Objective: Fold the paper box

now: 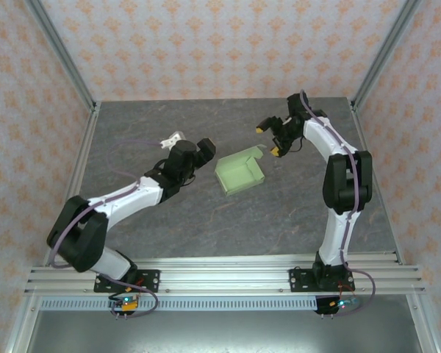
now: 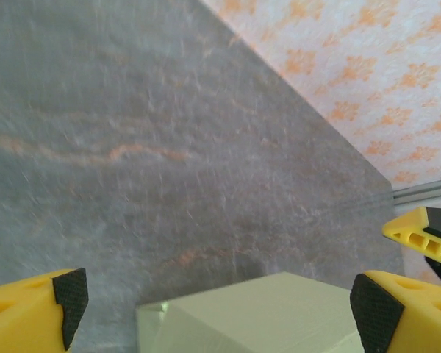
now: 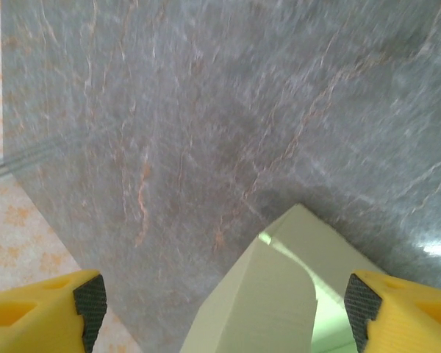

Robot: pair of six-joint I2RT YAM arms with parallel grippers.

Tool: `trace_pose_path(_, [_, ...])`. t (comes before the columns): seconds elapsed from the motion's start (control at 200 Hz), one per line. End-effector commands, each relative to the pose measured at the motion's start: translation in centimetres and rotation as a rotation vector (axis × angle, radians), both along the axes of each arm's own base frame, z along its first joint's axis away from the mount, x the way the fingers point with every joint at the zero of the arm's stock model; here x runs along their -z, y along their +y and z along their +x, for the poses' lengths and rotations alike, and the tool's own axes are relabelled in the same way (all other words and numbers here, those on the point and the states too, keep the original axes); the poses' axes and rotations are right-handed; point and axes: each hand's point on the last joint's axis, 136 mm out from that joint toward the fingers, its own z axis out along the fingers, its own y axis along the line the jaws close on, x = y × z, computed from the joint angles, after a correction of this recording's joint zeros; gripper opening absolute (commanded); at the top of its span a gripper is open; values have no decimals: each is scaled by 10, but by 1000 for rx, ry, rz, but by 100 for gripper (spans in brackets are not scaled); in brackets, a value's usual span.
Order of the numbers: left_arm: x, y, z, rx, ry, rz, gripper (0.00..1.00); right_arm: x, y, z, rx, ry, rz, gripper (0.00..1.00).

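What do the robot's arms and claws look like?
Both the left arm and right arm are white with chunky black joints, and a thin purple cable loops along each. The left claw and right claw have yellow fingers tipped with black pads.

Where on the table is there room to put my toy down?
Bare table in front, between the paper box and the arm bases, and along the back edge. Crowded in the middle: the left pincer and right pincer flank the box.
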Motion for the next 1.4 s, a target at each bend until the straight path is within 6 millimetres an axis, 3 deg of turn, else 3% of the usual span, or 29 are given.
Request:
trace_pose_path(0.0, [6, -23, 7, -19, 88, -189, 92, -7, 19, -12, -59, 21, 30, 85])
trace_pose_path(0.25, [33, -49, 12, -23, 184, -375, 82, -5, 42, -38, -54, 50, 96, 77])
trace_pose_path(0.44, [30, -63, 12, -4, 184, -422, 74, 1, 44, -51, -57, 56, 76, 71])
trace_pose_path(0.681, [32, -65, 10, -2, 197, -438, 63, 6, 47, -63, -49, 78, 86, 67])
trace_pose_path(0.816, [29, -67, 11, 7, 197, -449, 65, -2, 52, -64, -60, 59, 94, 72])
trace_pose_path(0.931, [32, -47, 7, 1, 213, -365, 72, -6, 41, -62, -134, 19, -18, 75])
trace_pose_path(1.051, [38, -19, -11, -27, 246, -262, 81, -3, 32, -62, -214, 7, -91, 78])
trace_pose_path(1.191, [43, -5, -35, -47, 321, -223, 89, -1, 39, -67, -253, 39, -60, 79])
trace_pose_path(1.306, [53, -7, -48, -69, 387, -259, 89, 4, 40, -70, -253, 51, -78, 78])
trace_pose_path(1.397, [55, -22, -51, -57, 413, -290, 89, 5, 45, -73, -251, 60, -58, 76])
